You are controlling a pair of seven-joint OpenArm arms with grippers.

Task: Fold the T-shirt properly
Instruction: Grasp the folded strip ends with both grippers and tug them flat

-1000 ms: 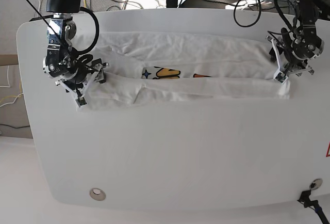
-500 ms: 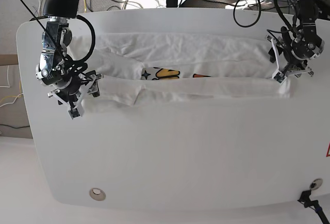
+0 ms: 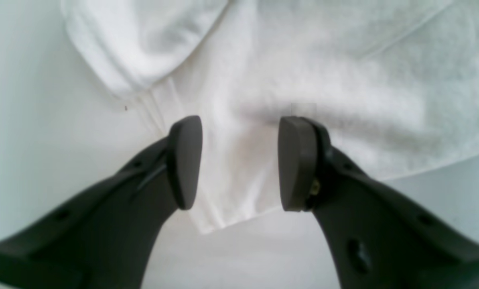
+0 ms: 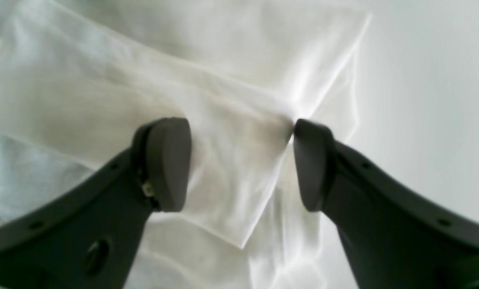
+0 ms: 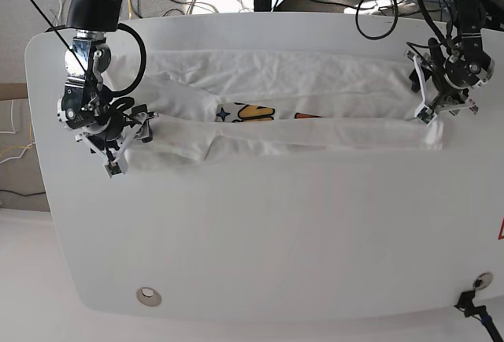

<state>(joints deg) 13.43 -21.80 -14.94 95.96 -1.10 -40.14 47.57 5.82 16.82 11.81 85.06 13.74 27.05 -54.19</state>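
Hanging just over the cloth, the left gripper point(image 3: 239, 162) has its two dark pads spread apart with nothing between them. Under it lies the corner of the T-shirt point(image 3: 303, 80), flat on the white table point(image 3: 31, 120). A rolled bit of cloth sits at the far left of that wrist view, and the shirt's near edge runs off to the right.

The right gripper point(image 4: 241, 164) has its pads spread wide too. One pad sits right at a sharp crease in the thin cloth, but nothing is pinched, as far as I can see.

From across the room, the left gripper point(image 5: 441, 94) is at the right end of the shirt and the right gripper point(image 5: 118, 141) is at the left end. The T-shirt point(image 5: 299, 133) lies in a long band across the far half of the table point(image 5: 276, 239). Its near and far sides are folded in toward the middle, and a little blue and yellow print peeks out between them.

I think the ends get folded in next. What could go wrong? A claw could grab only the top layer, so the folded sides slip open. If one arm pulls harder than the other, the whole band could slide or bunch up. The crease by the right claw looks loose and might fall flat.
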